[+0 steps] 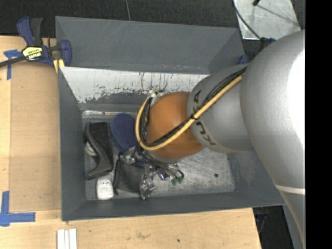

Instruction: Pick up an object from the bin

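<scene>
Camera view: candidate for the pick is a flat black sheet-like piece (126, 178) lying on the bin floor toward the front-left corner. The claw (147, 183) is low over its right edge, touching or just above; contact cannot be confirmed. Whether the claw is wide or narrow cannot be told, since the orange domed wrist cover (171, 123) and its yellow cable (168, 137) hide much of it, and nothing can be seen held in it. Just beside the piece to the left: a small white block (105, 189). Behind that: a black wedge-shaped plastic part (99, 148) and a dark blue rounded pad (123, 128). A few small green and blue bits (176, 178) sit right of the claw. All of this lies in the grey metal bin (155, 45). Risks, as judged: the black piece looks thin and flush with the floor, so a closing claw may slide over it and come up with nothing, or grind on the metal. An edge grip could let it tilt and drop. The white block and the wedge are close enough to be pushed or dragged. The front wall is near, so a lift may catch there. The cover blocks sight of the grasp, so a miss would be hard to spot.
</scene>
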Action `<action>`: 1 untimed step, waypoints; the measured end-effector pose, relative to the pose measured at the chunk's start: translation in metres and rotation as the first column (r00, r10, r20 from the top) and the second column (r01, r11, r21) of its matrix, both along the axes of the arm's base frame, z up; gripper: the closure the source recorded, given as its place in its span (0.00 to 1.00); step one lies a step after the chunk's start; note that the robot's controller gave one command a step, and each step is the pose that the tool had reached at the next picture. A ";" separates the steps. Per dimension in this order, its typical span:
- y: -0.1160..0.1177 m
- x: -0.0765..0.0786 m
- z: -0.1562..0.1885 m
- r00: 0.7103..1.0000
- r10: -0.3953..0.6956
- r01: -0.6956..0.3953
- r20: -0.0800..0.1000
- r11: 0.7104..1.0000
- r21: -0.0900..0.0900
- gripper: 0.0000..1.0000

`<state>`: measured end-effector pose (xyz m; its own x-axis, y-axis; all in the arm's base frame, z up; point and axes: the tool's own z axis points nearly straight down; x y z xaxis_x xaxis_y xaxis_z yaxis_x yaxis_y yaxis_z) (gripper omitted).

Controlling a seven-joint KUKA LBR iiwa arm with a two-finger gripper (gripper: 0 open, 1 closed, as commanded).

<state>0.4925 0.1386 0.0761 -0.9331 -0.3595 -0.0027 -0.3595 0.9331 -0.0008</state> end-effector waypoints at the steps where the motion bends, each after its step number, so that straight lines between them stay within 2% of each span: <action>1: 0.002 0.004 0.003 1.000 -0.001 0.001 0.012 1.000 0.005 1.00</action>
